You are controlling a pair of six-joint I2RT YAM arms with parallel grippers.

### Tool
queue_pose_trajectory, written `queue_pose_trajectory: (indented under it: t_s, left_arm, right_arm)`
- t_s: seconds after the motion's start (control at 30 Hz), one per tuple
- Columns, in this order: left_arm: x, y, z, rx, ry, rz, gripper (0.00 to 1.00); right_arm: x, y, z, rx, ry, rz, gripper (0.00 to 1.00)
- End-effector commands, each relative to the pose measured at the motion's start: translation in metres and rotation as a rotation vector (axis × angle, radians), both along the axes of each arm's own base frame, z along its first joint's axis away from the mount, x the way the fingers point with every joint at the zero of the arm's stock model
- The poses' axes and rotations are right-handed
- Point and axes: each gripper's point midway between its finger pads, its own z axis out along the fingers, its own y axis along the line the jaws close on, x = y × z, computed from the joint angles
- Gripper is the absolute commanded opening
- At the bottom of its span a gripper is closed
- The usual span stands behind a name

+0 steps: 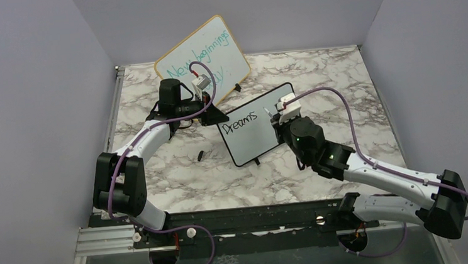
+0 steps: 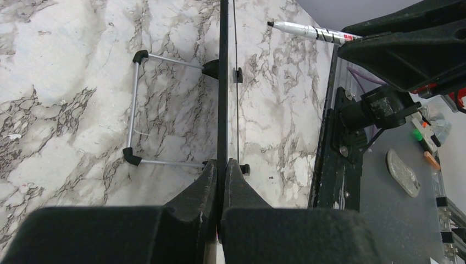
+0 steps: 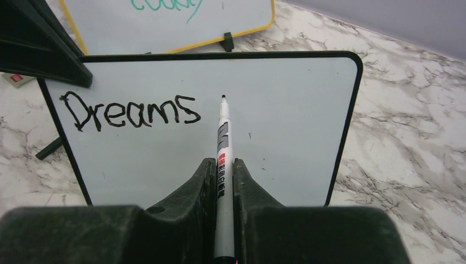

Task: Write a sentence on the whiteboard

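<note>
Marble tabletop [image 1: 178, 180] under everything, and on it the whiteboard [image 1: 254, 144] stands on its wire stand [image 2: 133, 107], between my two grippers. The sentence [image 3: 129, 111] reads only "Dreams" in black along the top, up and to the left of the right fingertips. My left gripper [image 2: 222, 165] has its fingers pressed onto the whiteboard's edge by the D (from that wrist the board is edge-on, a thin black line running away from the pinch). My right gripper [image 3: 221, 165] pinches the marker [image 3: 222, 137], tip ahead of the fingers over bare board just right of the final s; whether it touches, I cannot tell. Beyond the left fingers leans a bigger board [image 1: 203, 55] with teal writing.
</note>
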Motion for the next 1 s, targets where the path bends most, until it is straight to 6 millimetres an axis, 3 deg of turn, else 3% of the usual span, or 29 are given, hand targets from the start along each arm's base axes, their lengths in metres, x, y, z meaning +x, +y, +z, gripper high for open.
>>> queue_pose_trajectory:
  t_s: [0.0, 0.73, 0.97]
  left_arm:
    - [-0.0033, 0.0041, -0.0066, 0.038, 0.025, 0.013, 0.00]
    - [-0.0034, 0.0054, -0.0087, 0.051, 0.028, 0.016, 0.00]
    - [-0.0047, 0.0053, -0.0064, 0.047, 0.024, 0.013, 0.00]
  right_arm:
    - [0.0043, -0.0170, -0.0009, -0.053, -0.013, -0.049, 0.00]
    - [0.0016, -0.0211, -0.0006, -0.061, -0.038, -0.027, 0.00]
    - [0.0049, -0.0141, -0.0049, -0.086, -0.030, -0.006, 0.00]
